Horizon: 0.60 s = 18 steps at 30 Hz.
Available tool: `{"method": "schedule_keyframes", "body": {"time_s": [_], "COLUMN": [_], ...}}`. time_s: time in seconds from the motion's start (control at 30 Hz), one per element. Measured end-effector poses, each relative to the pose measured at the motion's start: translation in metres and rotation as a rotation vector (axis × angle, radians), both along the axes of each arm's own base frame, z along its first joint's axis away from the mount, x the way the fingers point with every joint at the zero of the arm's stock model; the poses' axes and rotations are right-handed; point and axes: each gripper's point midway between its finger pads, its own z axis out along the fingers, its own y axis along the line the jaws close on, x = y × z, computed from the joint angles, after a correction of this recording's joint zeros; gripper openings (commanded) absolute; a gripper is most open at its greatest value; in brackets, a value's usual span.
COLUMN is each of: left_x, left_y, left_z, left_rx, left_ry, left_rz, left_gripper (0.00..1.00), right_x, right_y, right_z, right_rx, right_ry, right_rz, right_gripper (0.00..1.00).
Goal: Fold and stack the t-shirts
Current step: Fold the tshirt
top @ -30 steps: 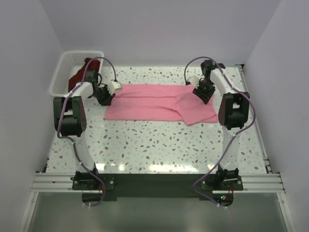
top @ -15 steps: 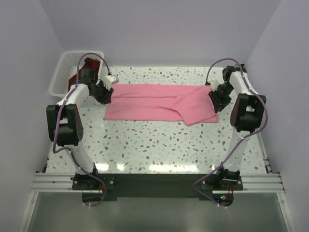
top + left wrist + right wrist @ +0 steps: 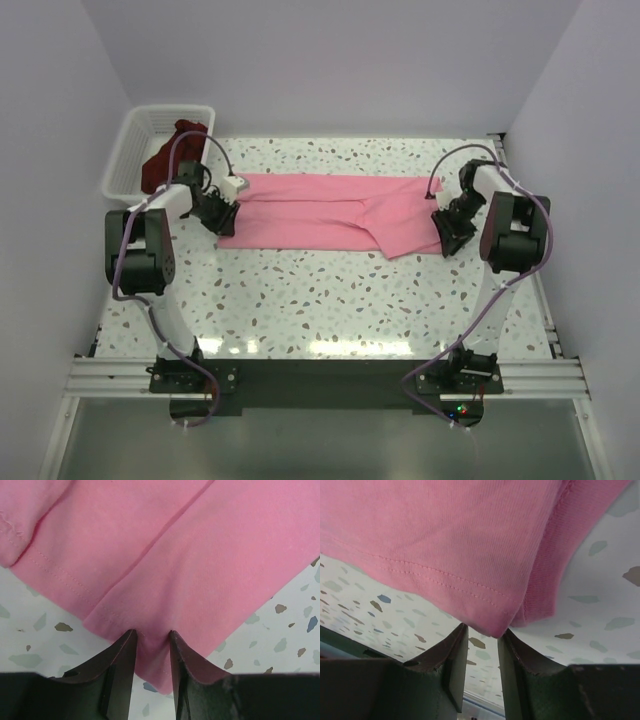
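The pink t-shirt [image 3: 330,210] lies spread flat across the far half of the speckled surface [image 3: 330,310]. It is folded into a long band that runs left to right, with one flap lying slanted over its right part. The left claw [image 3: 217,212] sits low at the band's left end. In the left wrist view its two fingers stand a narrow gap apart, with a corner of the pink cloth lying in that gap, loose rather than pinched. The right claw [image 3: 448,228] sits low at the band's right end, also narrowly parted. There the hemmed corner of the shirt just reaches the fingertips, and bare surface shows between the fingers. The maroon t-shirt [image 3: 160,168] lies crumpled in the white basket [image 3: 128,145] at the far left corner, apart from the pink one.
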Motion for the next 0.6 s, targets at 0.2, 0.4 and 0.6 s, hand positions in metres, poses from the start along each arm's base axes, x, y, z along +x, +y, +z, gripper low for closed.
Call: {"method": "schedule_keyframes", "body": {"time_s": [0.2,0.4,0.6], "left_x": [0.003,0.002,-0.009], "left_y": [0.002,0.007,0.008], "left_z": [-0.002,-0.004,-0.005], "left_rx": [0.008,0.037,0.055], "left_ry": [-0.014,-0.062,-0.093], "left_rz": [0.017,0.022,0.010], "left_gripper": [0.26,0.18,0.17], "right_x": [0.007,0.000,-0.025], "right_y": [-0.001,0.000,0.003], "right_z": [-0.005,-0.005,-0.006], "right_rx": [-0.011,-0.015,-0.009], "right_ry": [-0.029,-0.038,-0.007], "right_rz": [-0.023,-0.032,-0.022], "right_gripper": [0.00,0.00,0.00]}}
